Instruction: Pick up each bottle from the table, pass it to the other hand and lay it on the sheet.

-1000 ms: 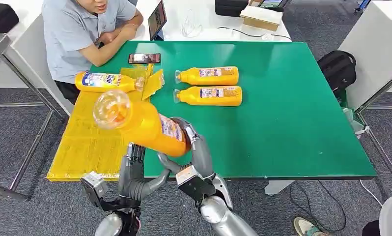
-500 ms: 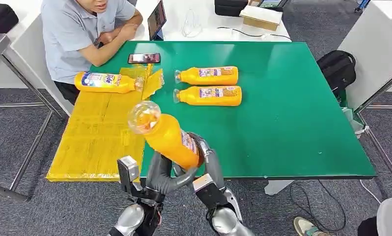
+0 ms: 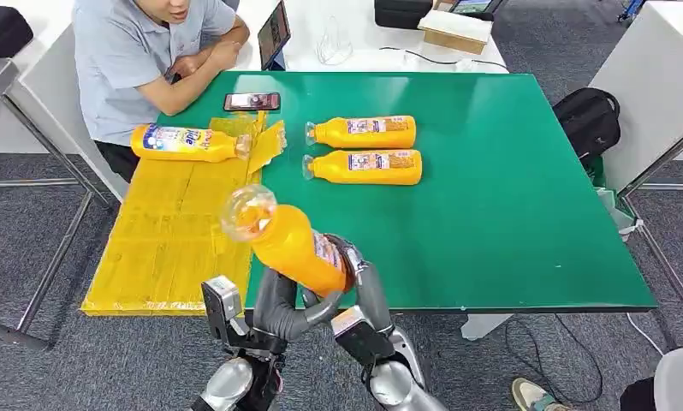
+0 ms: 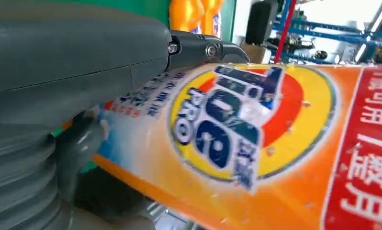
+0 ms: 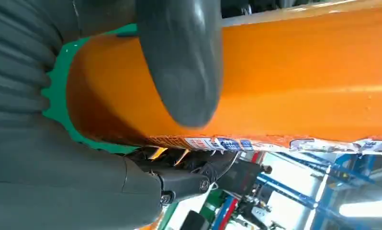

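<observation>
An orange bottle (image 3: 291, 247) is held in the air over the table's near edge, its clear cap end tilted up and to the left. My right hand (image 3: 360, 276) grips its base end, and my left hand (image 3: 285, 306) is held open under its body. The right wrist view shows a thumb (image 5: 184, 62) lying across the orange bottle (image 5: 299, 81). Up close in the left wrist view, the bottle's label (image 4: 256, 129) lies against my left hand (image 4: 74, 72). Two more orange bottles (image 3: 364, 132) (image 3: 365, 166) lie on the green table (image 3: 509, 197). Another bottle (image 3: 184, 141) lies on the yellow sheet (image 3: 163, 244).
A person sits at the table's far left corner with arms resting on it, close to the sheet's far end. A phone (image 3: 252, 101) lies just beyond the sheet. A dark bag (image 3: 588, 120) sits on the floor at the right.
The bottle has come down and to the right, toward my body. My left hand has turned and moved in under it. Little has shifted in the last half second.
</observation>
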Robot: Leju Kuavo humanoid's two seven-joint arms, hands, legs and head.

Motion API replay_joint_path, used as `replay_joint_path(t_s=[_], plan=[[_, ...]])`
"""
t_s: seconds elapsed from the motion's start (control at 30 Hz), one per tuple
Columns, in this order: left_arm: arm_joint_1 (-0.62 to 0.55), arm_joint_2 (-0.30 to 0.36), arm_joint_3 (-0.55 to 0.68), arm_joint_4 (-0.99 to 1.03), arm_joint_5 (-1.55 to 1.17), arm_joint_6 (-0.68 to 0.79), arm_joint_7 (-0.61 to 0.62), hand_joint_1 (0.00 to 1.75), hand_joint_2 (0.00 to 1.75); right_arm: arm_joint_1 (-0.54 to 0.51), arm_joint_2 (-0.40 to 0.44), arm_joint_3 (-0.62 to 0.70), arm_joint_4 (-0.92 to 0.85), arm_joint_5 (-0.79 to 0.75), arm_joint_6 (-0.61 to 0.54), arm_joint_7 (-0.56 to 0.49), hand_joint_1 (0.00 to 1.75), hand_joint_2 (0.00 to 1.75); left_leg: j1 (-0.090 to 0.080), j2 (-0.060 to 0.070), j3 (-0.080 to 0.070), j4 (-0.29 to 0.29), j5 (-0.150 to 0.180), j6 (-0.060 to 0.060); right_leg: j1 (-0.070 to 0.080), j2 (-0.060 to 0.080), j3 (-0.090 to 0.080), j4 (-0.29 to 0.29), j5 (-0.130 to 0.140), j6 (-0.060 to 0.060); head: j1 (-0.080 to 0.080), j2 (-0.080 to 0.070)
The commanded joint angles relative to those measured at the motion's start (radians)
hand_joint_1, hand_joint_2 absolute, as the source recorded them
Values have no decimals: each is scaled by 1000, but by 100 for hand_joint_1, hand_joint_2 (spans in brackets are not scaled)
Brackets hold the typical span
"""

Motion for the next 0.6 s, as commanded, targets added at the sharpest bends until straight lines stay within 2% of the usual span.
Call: replay_joint_path(t_s=[0.03, 0.23, 0.27, 0.3, 0.33, 0.37, 0.4, 0.47, 0.5, 0.53, 0.57, 0.6], plan=[[-38, 22, -5, 36, 22, 20, 11, 0, 175, -45, 9, 100, 145, 72, -40, -15, 175, 175, 1, 2, 7, -1, -2, -2, 1, 0, 6, -1, -2, -2, 0, 0], [-44, 8, 27, 24, 91, 17, 34, 0, 175, -62, 18, 176, 227, 129, -77, -29, 175, 175, 1, 1, 4, -1, -1, -1, 1, 0, 3, -1, -1, -2, 0, 0], [-47, 9, 30, 22, 99, 16, 37, 0, 175, -63, 23, 178, 236, 118, -73, -29, 175, 175, 1, 2, 7, -1, -3, -2, 2, 0, 7, -2, -2, -3, 0, 0], [-41, 4, 46, 13, 135, 9, 45, 159, 175, -65, 25, 182, 246, 97, -54, -32, 175, 175, 1, 2, 8, -1, -3, -2, 2, 0, 8, -1, -2, -3, 0, 0], [-40, 9, 46, 5, 138, 7, 47, 159, 175, -66, 27, 187, 255, 99, -60, -33, 175, 175, 1, 1, 3, -1, -1, -1, 1, 0, 2, -1, 0, -1, 0, 0], [-40, 9, 46, 5, 138, 7, 47, 173, 175, -66, 27, 187, 255, 99, -60, -33, 175, 175, 1, 2, 6, -1, -2, -1, 1, 0, 5, -1, -2, -2, 0, 0], [-38, 11, 51, -8, 167, -9, 55, 175, 175, -74, 25, 204, 278, 126, -96, -28, 175, 175, 1, 1, 6, -1, -2, -1, 1, -1, 6, -1, -2, -2, 0, 0], [-36, 13, 53, -17, 177, -11, 53, 175, 175, -75, 25, 206, 286, 103, -76, -29, 175, 175, 1, 1, 6, -1, -2, -1, 2, -1, 6, -1, -2, -2, 0, 0], [-30, 14, 64, -35, 208, -27, 59, 175, 175, -78, 24, 213, 299, 99, -76, -33, 150, 175, 1, 1, 5, -1, -2, -1, 1, -1, 5, -1, -2, -2, 0, 0], [-25, 14, 72, -47, 236, -46, 63, 175, 175, -82, 25, 219, 308, 91, -60, -31, 38, 175, 1, 1, 4, -1, -1, -1, 1, -1, 4, -1, -1, -2, 0, 0], [-25, 14, 72, -47, 236, -46, 63, 175, 175, -82, 25, 219, 308, 91, -60, -31, 38, 175, 1, 0, 3, -1, -1, -1, 1, -1, 3, -1, -1, -1, 0, 0], [-17, 14, 87, -67, 281, -75, 77, 175, 175, -84, 31, 218, 321, 78, -48, -32, 0, 175, 1, 1, 6, -1, -2, -2, 2, -1, 6, -1, -2, -2, 0, 0]])
